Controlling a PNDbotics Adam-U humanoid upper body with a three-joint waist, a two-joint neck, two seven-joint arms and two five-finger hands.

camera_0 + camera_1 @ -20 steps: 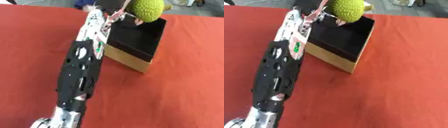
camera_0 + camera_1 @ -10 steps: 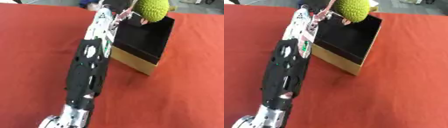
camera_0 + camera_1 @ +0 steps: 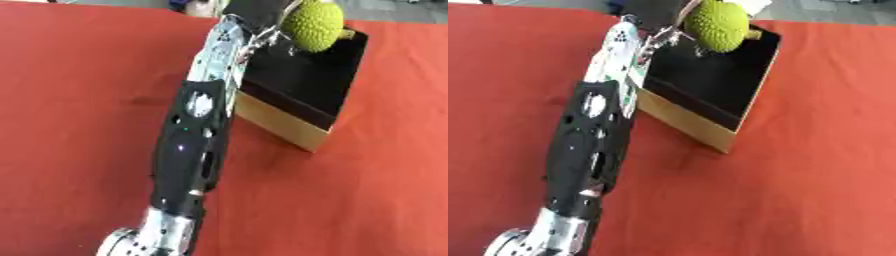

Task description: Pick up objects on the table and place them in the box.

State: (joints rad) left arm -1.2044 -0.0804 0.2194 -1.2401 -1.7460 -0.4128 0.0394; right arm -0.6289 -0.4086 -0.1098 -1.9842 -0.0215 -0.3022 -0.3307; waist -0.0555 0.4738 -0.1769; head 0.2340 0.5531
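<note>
Reaching up the frame from the lower left, the robot's long left arm, black-shelled with a silver joint at its base and a white forearm section, crosses the red cloth-covered table on a diagonal.

Left hand: at the top edge of both views, partly cut off. Dark fingers appear curled against the side of the fruit, carrying it; the exact hold is hard to make out where the hand leaves the frame.

Round, bumpy, yellow-green fruit: held above the far end of the box, over its dark interior near the far right corner. A short yellowish stem stub projects from its right side toward the box rim. Whether it touches the box floor cannot be told; it seems raised above it.

Rectangular open-topped box with tan cardboard outer walls and a black lining: sits on the table, turned askew, one tan corner pointing toward the lower right. The arm's white forearm section lies just beside its left wall. Interior shows only black lining below the fruit.

Table surface: red fabric on all sides of the box, with a faint darker smudge left of the arm.

Right hand: not visible in either view.
</note>
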